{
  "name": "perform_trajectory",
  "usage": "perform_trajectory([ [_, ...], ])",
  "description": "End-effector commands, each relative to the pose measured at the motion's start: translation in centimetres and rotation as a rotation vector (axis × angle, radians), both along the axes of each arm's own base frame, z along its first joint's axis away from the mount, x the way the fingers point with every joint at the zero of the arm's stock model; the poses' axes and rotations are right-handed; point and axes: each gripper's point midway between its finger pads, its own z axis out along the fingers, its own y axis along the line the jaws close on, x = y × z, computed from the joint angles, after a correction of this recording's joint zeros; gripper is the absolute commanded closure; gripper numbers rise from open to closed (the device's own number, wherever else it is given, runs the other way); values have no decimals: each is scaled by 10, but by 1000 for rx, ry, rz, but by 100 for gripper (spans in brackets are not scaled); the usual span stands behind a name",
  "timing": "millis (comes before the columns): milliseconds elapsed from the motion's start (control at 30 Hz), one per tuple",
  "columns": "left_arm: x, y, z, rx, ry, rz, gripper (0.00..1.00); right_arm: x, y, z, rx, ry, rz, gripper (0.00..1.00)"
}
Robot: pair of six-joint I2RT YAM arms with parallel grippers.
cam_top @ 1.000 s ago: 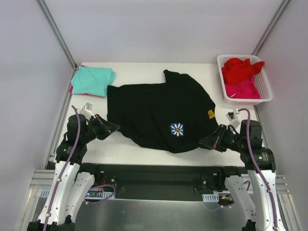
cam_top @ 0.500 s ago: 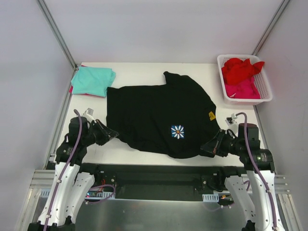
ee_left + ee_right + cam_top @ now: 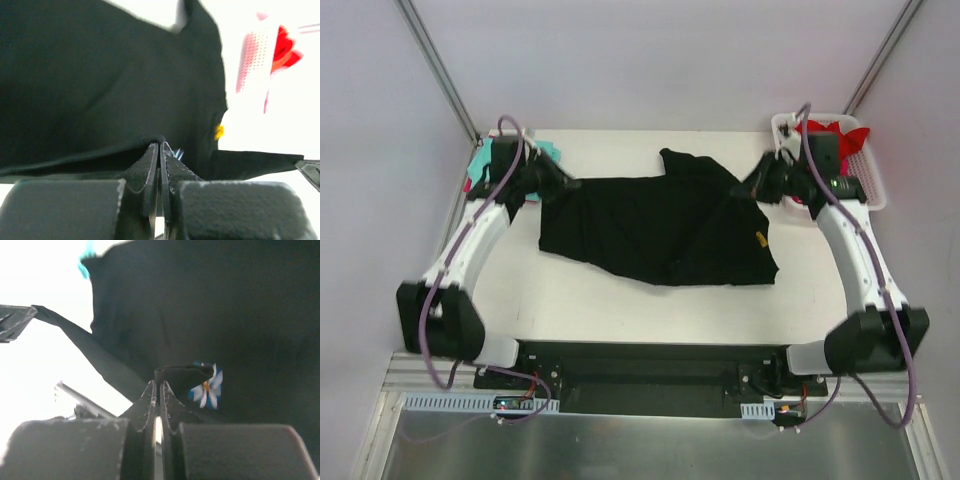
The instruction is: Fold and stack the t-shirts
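The black t-shirt [image 3: 660, 225] is seen in the middle of the top view, lying on the white table [image 3: 620, 305] and doubled over on itself. Its flower print [image 3: 207, 387] is not seen from above and is caught only in the wrist views. The cloth is gripped at two points along its upper edge. At the upper left the left gripper [image 3: 562, 184] is clamped tight on a black hem, and at the upper right the right gripper [image 3: 750, 187] is pinched closed on a small black fold. The step in hand is judged to be the lifting of the held edge over the layer beneath. To do it well, the two held points should be kept level and apart, with the cloth between them drawn taut so that no crease is trapped. The jaws should be let go only once edge is matched to edge. The lower edge is seen to run aslant, so some squaring may be needed afterwards. The teal t-shirt [image 3: 480, 162], just beside the left arm at the upper left, should not be dragged. The white basket [image 3: 872, 195] with the red t-shirt [image 3: 845, 132], at the upper right, should be given room by the right wrist.
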Motion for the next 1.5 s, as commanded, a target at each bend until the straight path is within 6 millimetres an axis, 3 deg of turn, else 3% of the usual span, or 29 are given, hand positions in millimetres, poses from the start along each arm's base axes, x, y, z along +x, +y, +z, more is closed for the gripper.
perform_trajectory([
  [0, 119, -26, 141, -23, -478, -146, 100, 118, 16, 126, 25, -468, 134, 99],
  [33, 131, -31, 213, -51, -632, -173, 100, 132, 18, 147, 49, -528, 152, 99],
  [67, 159, -35, 206, -106, -595, -183, 100, 141, 15, 166, 95, -545, 138, 99],
  [100, 165, -38, 230, -143, -634, -200, 100, 153, 18, 206, 149, -629, 179, 99],
  [133, 154, -37, 300, -175, -789, -233, 100, 156, 19, 237, 185, -719, 196, 99],
  [167, 171, -40, 300, -232, -769, -236, 100, 154, 20, 267, 286, -730, 189, 99],
  [200, 164, -40, 333, -246, -876, -258, 100, 139, 18, 307, 335, -822, 238, 99],
  [233, 138, -38, 380, -251, -1025, -302, 100, 129, 16, 348, 380, -983, 278, 99],
  [300, 114, -33, 411, -287, -1123, -323, 100, 98, 5, 393, 498, -1050, 294, 99],
  [333, 110, -31, 413, -294, -1162, -336, 100, 60, 4, 426, 487, -1210, 344, 99],
  [367, 66, -25, 444, -269, -1251, -341, 100, 45, -1, 437, 478, -1252, 340, 99],
  [400, 52, -22, 450, -252, -1280, -326, 100, 27, -2, 447, 469, -1288, 344, 99],
  [433, 59, -19, 428, -204, -1274, -300, 100, -5, 0, 458, 443, -1343, 352, 99],
  [467, 8, -11, 460, -173, -1371, -251, 100, -20, -1, 461, 419, -1372, 342, 99],
  [500, -9, -8, 462, -148, -1393, -226, 100, -32, -3, 465, 407, -1397, 316, 99],
  [533, -12, -4, 452, -97, -1383, -202, 100, -41, -4, 465, 367, -1428, 302, 99],
  [567, -53, 0, 468, -61, -1428, -175, 100, -70, -2, 467, 337, -1454, 295, 99],
  [633, -76, 8, 463, 78, -1447, -140, 100, -87, -1, 460, 243, -1463, 287, 99],
  [667, -118, 12, 471, 114, -1496, -113, 100, -114, 3, 462, 201, -1495, 292, 99],
  [700, -127, 27, 473, 148, -1503, -6, 100, -118, 1, 455, 170, -1460, 258, 99],
  [733, -128, 36, 462, 213, -1496, 41, 100, -122, -2, 453, 86, -1503, 236, 99],
  [767, -157, 42, 463, 249, -1516, 78, 100, -128, -4, 453, 59, -1510, 209, 99],
  [867, -181, 56, 463, 335, -1522, 153, 100, -142, -7, 454, 22, -1519, 167, 99],
  [1067, -191, 83, 448, 424, -1461, 299, 100, -150, -19, 449, -69, -1514, 61, 99],
  [1133, -191, 89, 448, 473, -1452, 323, 100, -142, -33, 441, -172, -1499, -12, 99],
  [1267, -179, 95, 440, 485, -1409, 351, 100, -121, -41, 429, -189, -1448, -51, 99],
  [1367, -167, 108, 430, 519, -1353, 407, 100, -102, -69, 419, -300, -1412, -193, 99],
  [1467, -158, 115, 422, 556, -1319, 438, 100, -89, -82, 416, -369, -1393, -238, 100],
])
